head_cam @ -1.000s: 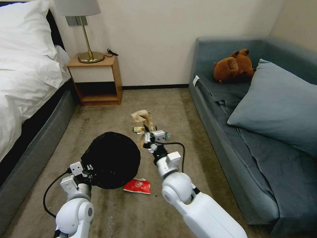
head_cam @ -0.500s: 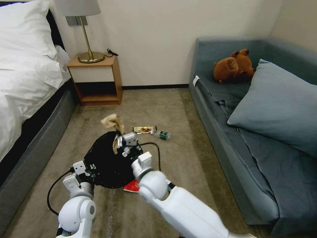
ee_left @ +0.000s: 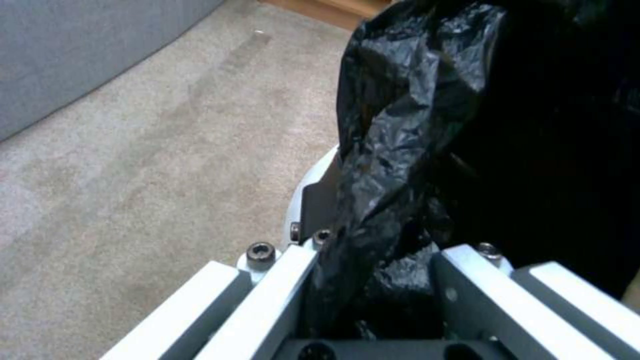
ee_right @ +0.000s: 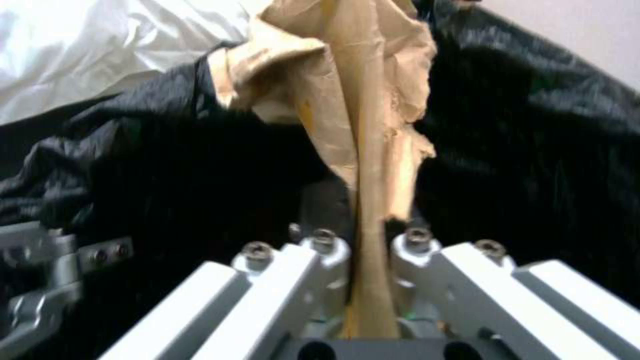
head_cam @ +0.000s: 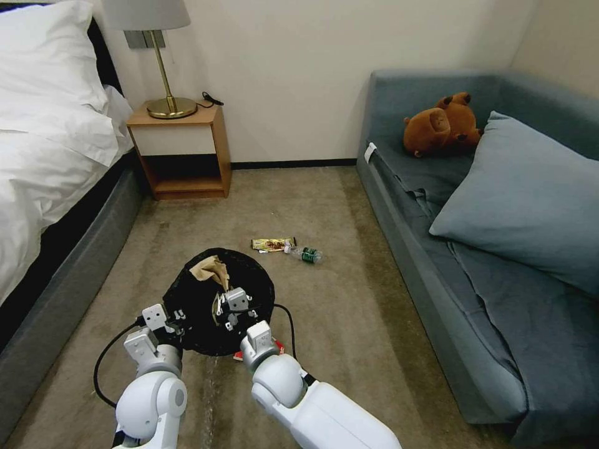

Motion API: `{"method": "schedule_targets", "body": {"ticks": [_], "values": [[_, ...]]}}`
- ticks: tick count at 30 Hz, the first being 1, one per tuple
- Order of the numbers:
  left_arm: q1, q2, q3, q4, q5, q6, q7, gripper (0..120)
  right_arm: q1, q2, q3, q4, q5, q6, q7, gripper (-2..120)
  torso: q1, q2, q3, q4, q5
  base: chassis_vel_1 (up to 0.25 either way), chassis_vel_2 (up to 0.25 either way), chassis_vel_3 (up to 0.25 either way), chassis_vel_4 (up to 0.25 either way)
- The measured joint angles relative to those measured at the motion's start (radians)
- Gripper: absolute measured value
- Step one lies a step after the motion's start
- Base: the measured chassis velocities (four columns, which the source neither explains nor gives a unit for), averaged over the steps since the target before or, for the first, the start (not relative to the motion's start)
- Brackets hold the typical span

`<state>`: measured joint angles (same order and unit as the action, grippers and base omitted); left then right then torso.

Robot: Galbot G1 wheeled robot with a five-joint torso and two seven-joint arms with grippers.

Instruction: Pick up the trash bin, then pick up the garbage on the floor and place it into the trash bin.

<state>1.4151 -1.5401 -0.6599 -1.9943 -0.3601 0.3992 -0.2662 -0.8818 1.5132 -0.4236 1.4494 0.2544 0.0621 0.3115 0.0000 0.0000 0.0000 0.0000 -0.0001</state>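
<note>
The trash bin (head_cam: 193, 305), round and lined with a crinkled black bag, hangs just above the carpet. My left gripper (head_cam: 176, 319) is shut on its near rim, and the bag (ee_left: 400, 150) is bunched between the fingers in the left wrist view. My right gripper (head_cam: 219, 304) is over the bin's mouth, shut on a tan paper scrap (head_cam: 212, 270) (ee_right: 347, 100) that hangs down inside the bag. More garbage lies on the carpet: a yellow-brown snack wrapper (head_cam: 272, 244), a small clear bottle with a green label (head_cam: 306, 254), and a red wrapper (head_cam: 239, 355) mostly hidden under my right arm.
A grey sofa (head_cam: 399, 206) with a brown plush toy (head_cam: 443, 125) and a pillow runs along the right. A bed (head_cam: 56, 181) stands on the left, with a wooden nightstand (head_cam: 181, 149) and a lamp by the far wall. Open carpet lies between.
My right arm swung left with the paper scrap, from over the floor litter to above the bin, then lowered it into the bag. The left gripper and bin stayed put.
</note>
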Motion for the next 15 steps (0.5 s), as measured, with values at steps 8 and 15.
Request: {"method": "schedule_targets", "body": {"ticks": [8, 15], "values": [[0.006, -0.001, 0.000, 0.000, -0.006, -0.005, 0.002, 1, -0.011, -0.006, 0.005, 0.020, -0.009, -0.012, -0.006, 41, 0.000, 0.000, 0.000, 0.0000, 0.0001, 0.000, 0.000, 0.000, 0.000], [0.005, -0.001, -0.003, 0.000, -0.008, -0.005, 0.003, 1, -0.013, -0.009, 0.005, 0.026, -0.010, -0.012, -0.006, 61, 0.000, 0.000, 0.000, 0.0000, 0.0001, 0.000, 0.000, 0.000, 0.000]]}}
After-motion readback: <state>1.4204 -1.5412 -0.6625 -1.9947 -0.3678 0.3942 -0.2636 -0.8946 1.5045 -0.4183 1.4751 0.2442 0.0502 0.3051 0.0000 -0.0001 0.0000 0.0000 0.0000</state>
